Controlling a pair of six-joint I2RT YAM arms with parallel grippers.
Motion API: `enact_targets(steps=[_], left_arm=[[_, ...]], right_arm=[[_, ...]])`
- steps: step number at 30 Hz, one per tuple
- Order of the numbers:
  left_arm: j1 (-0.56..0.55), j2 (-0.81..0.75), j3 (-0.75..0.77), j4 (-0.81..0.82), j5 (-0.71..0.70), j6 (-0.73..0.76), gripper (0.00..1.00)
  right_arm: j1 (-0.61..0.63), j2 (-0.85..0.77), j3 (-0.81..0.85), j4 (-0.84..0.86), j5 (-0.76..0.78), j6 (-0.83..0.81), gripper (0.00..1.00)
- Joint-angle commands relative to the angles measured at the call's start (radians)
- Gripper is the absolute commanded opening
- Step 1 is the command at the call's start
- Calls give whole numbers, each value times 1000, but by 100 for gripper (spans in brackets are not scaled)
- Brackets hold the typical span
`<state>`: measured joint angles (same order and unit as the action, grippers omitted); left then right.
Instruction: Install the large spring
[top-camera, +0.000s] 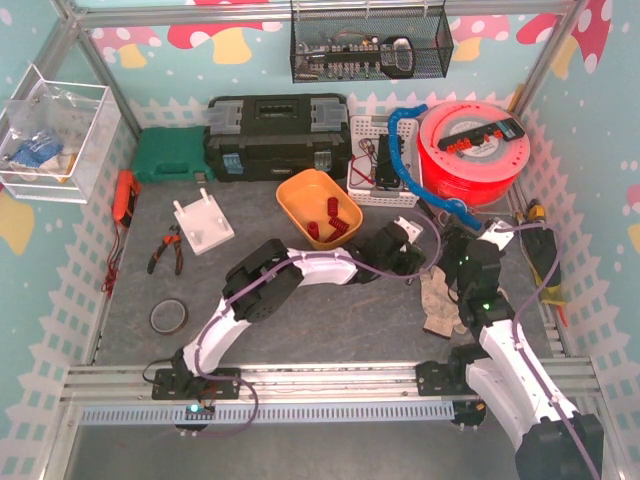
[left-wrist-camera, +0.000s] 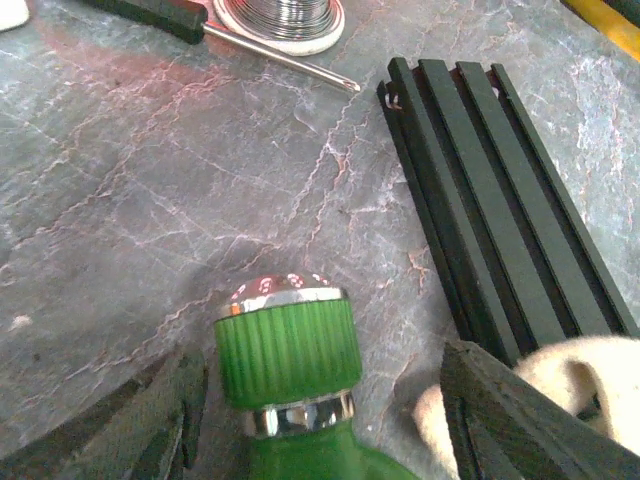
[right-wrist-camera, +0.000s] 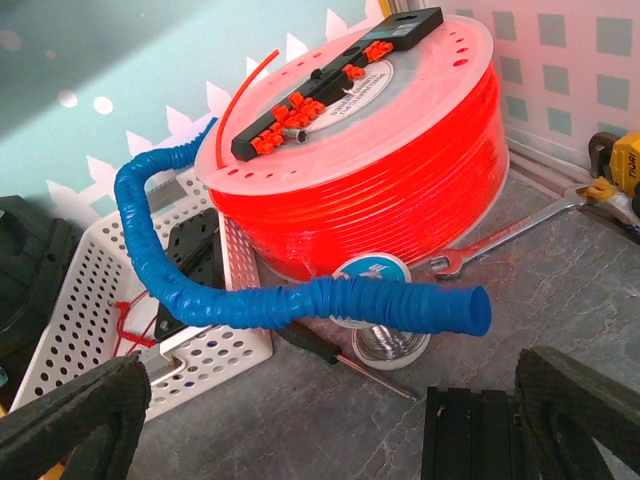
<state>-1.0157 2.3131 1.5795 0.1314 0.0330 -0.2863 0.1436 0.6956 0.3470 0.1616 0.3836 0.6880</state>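
No large spring shows in any view. In the left wrist view a green part with a ribbed green cap and a chrome ring lies on the grey table between the fingers of my left gripper. The jaws stand open, with a gap on each side of the cap. My left gripper sits mid-table, right of the orange bowl. My right gripper is open wide with nothing between its fingers. It faces the blue corrugated hose and the red spool.
A black slotted rail and a white glove lie just right of the left gripper. A screwdriver and a solder reel lie beyond. The orange bowl, white basket, black toolbox, pliers and tape ring stand around.
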Motion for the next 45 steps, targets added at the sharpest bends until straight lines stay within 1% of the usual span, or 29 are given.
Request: enact_targets(steps=[1,4,6,13,15,17,19,21,24,26,29,31,35,38,41,45], left_arm=[[-18,-110,-42,-10,-67,-7,68],[-18,-199,-101,-9,-111,-4,71],[-18,-267,-151,-12,-165,-12,73],[-16,-505,-333,-44,-399,-21,84],[-13,-554,-367,-69,-489,-19,89],[-7,-587,-386,-96,-566,-3,97],[23,-598,-394,-125,-606,-3,99],[70,-589,-377,-170,-556,-9,99],[155,-541,-319,-268,-407,-34,99],[198,-510,-287,-315,-329,-26,97],[246,-488,-269,-366,-300,19,90],[277,-486,-261,-392,-257,58,85],[328,-482,-241,-461,-196,118,72],[347,-477,-222,-509,-160,143,66],[356,-469,-203,-555,-155,159,62],[369,-443,-158,-626,-140,180,61]], right_arm=[[-5,-13,-11,23,-6,-12,99],[-6,-14,-12,47,-71,-43,99],[-6,-12,-10,67,-134,-72,99],[-5,55,11,112,-303,-124,97],[-4,92,18,124,-362,-132,96],[-2,139,32,125,-420,-139,95],[6,173,46,121,-460,-152,94],[22,195,42,120,-455,-163,93],[35,221,21,162,-455,-163,92],[49,238,17,169,-439,-174,92],[72,263,25,171,-411,-191,93],[106,284,36,182,-405,-210,93],[221,353,81,180,-346,-267,93],[287,393,106,182,-307,-294,93],[302,405,105,194,-308,-296,93],[307,399,103,196,-298,-294,92]])
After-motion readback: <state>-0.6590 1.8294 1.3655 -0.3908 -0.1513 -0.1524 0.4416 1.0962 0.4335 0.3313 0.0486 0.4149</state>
